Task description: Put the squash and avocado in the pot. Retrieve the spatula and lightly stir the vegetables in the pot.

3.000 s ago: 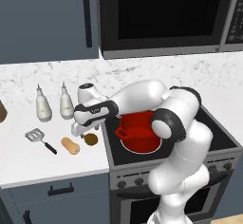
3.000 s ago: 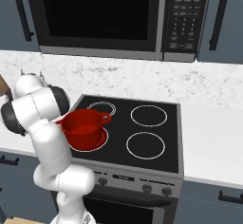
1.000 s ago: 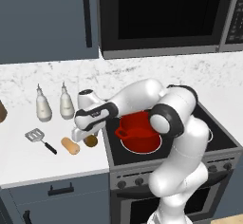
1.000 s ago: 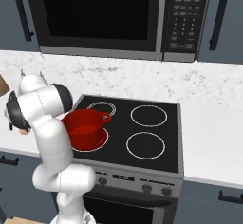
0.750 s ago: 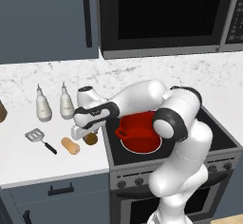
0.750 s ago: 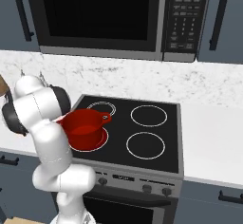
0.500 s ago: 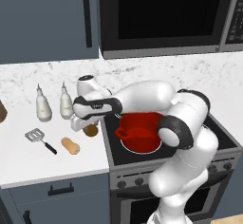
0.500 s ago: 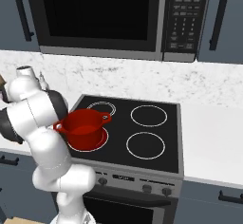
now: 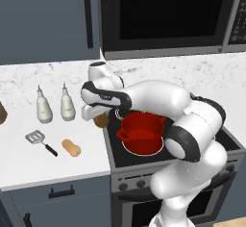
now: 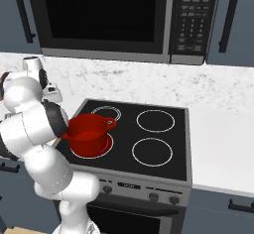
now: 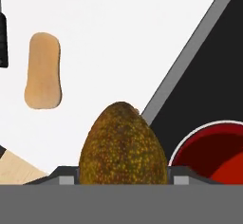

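The gripper (image 9: pixel 98 118) is gripping the avocado (image 11: pixel 123 144) between its jaws and carrying it above the counter edge, just left of the stove. The pot (image 9: pixel 141 133) is sitting on the front-left burner, just to the right of the held avocado, so the coming move is judged to run rightward over the red rim. The squash (image 9: pixel 71 148) is lying on the counter to the left, near the spatula (image 9: pixel 40 141), with neither yet in the pot
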Tool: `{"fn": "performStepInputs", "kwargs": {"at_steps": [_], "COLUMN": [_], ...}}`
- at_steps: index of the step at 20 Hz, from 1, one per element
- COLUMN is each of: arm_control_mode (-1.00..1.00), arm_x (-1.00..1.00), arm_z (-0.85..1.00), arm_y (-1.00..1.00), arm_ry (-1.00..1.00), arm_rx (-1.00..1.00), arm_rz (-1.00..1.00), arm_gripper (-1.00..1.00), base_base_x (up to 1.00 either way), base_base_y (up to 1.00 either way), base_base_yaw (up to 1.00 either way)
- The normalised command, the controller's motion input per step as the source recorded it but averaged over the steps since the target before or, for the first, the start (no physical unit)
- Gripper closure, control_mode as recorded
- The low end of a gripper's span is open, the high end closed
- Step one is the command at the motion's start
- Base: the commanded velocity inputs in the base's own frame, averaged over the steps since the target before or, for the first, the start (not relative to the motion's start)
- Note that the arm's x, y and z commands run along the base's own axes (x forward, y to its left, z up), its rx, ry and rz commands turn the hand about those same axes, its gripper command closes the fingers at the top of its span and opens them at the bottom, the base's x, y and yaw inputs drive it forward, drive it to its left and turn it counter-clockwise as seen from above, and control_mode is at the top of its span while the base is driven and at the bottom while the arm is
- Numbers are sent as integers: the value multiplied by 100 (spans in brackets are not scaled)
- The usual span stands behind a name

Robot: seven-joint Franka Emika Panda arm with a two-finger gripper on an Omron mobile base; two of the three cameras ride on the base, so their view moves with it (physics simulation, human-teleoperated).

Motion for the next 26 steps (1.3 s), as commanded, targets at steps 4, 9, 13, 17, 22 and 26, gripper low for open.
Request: {"fn": "performStepInputs", "kwargs": {"at_steps": [4, 9, 13, 17, 22, 26], "arm_control_mode": [-100, -100, -100, -100, -100, -100], "arm_x": [0, -14, -20, -21, -7, 0], "arm_z": [47, 24, 0, 0, -7, -39], "arm_y": [-58, -67, -83, -84, -77, -19], "arm_ry": [0, 0, 0, 0, 1, 6], "arm_rx": [0, 0, 0, 0, -1, -1], "arm_rz": [-3, -3, -7, -8, -6, -1], "arm_gripper": [100, 100, 100, 100, 100, 100], "base_base_x": [0, 0, 0, 0, 0, 0], "base_base_y": [0, 0, 0, 0, 0, 0], "base_base_yaw": [0, 0, 0, 0, 0, 0]}}
